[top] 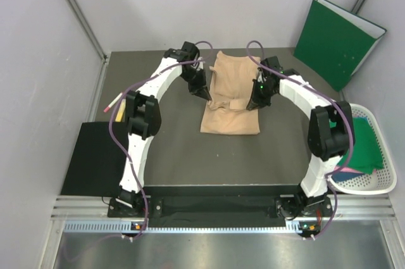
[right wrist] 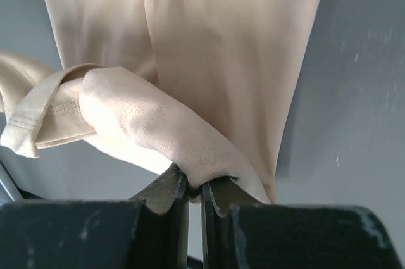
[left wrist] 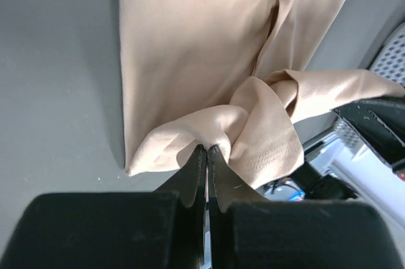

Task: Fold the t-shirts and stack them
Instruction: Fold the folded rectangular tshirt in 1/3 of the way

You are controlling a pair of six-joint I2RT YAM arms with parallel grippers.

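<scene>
A pale peach-beige t-shirt [top: 231, 114] lies lengthwise on the dark table, partly folded. My left gripper [top: 206, 94] is shut on a bunched part of its left edge, seen close in the left wrist view [left wrist: 207, 149]. My right gripper [top: 252, 103] is shut on a fold of the shirt's right edge, seen in the right wrist view [right wrist: 195, 187]. Both hold the cloth lifted above the flat part of the shirt [left wrist: 190, 47], [right wrist: 221, 41]. A green t-shirt [top: 362, 145] and a bit of blue cloth [top: 345, 179] lie in the white basket.
A white basket [top: 380, 183] stands at the right edge. A stiff dark green folder [top: 335, 41] leans against the back right wall. A black mat [top: 95, 158] lies at the left. A pink-tipped pen [top: 112, 102] lies near the left wall.
</scene>
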